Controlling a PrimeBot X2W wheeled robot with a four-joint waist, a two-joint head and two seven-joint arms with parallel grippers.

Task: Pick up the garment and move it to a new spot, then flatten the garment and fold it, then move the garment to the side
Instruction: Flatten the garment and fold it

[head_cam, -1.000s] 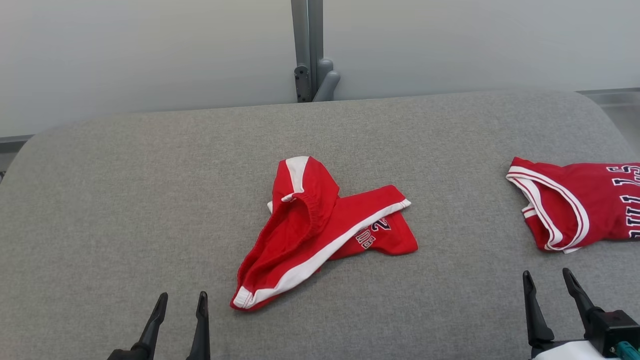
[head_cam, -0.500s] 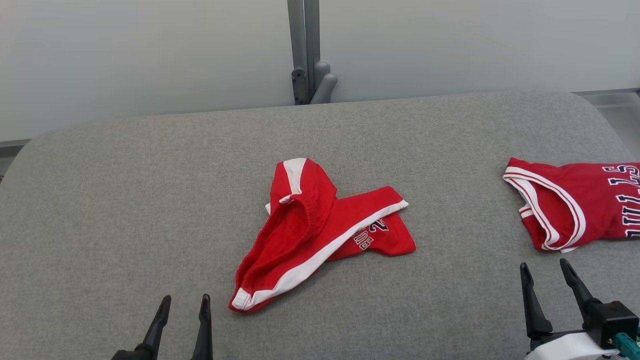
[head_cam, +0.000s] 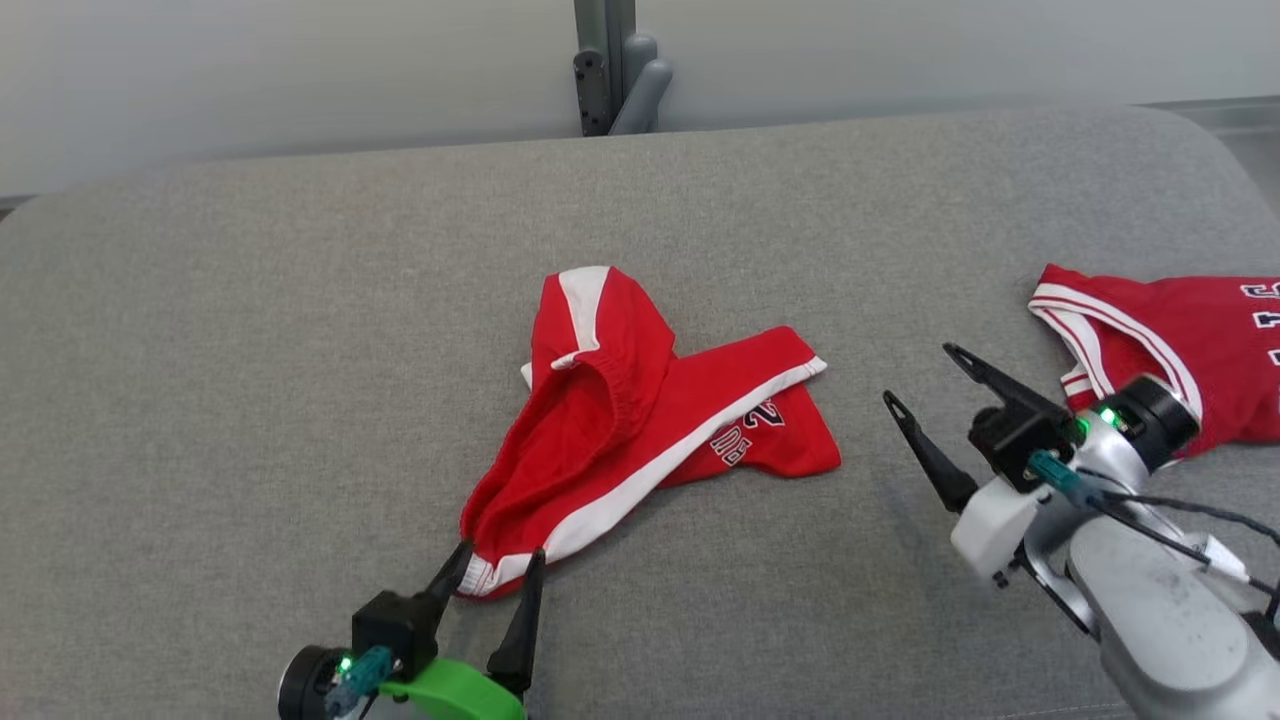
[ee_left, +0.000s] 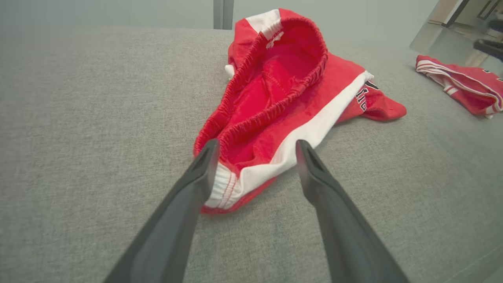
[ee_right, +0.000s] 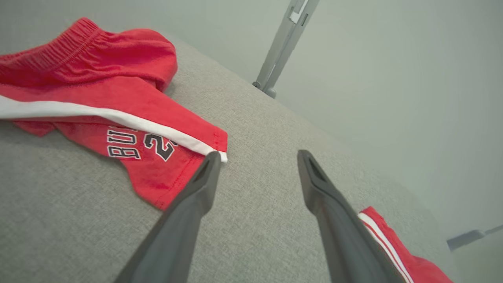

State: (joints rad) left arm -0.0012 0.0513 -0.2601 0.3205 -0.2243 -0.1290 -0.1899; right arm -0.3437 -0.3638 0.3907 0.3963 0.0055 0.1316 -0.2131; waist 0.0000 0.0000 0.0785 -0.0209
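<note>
Closing in for the first lift, judging by the layout; nothing is off the table (head_cam: 250,350) yet.

- Left gripper (head_cam: 500,555): low at the near left corner of the shorts (head_cam: 640,420), jaws spread wide and empty. In the left wrist view its fingers straddle the end of the white stripe, with the cloth lying between them. I cannot tell whether the left finger touches the hem or sits just beside it.
- Shorts: red, crumpled at the middle of the gray table. The waistband gapes open, and one leg is tucked under with its lettering showing on the right.
- Right gripper (head_cam: 918,373): also wide open and empty, raised above the table to the right of the shorts. It points at the right leg hem but is apart from it.
- Jersey (head_cam: 1180,340): lies at the far right, well apart from the shorts, partly behind the right wrist.

To do this step well:
- Left: push deeper past the hem before closing, and catch both layers. A shallow pinch on thin knit probably slips.
- Right: come down onto the corner where the stripe ends, keeping clear of the jersey.
- Close both grippers before raising either, then lift together so the shorts hang spread rather than bunched.
- Risk: taking only the top layer would let the waistband sag open.
</note>
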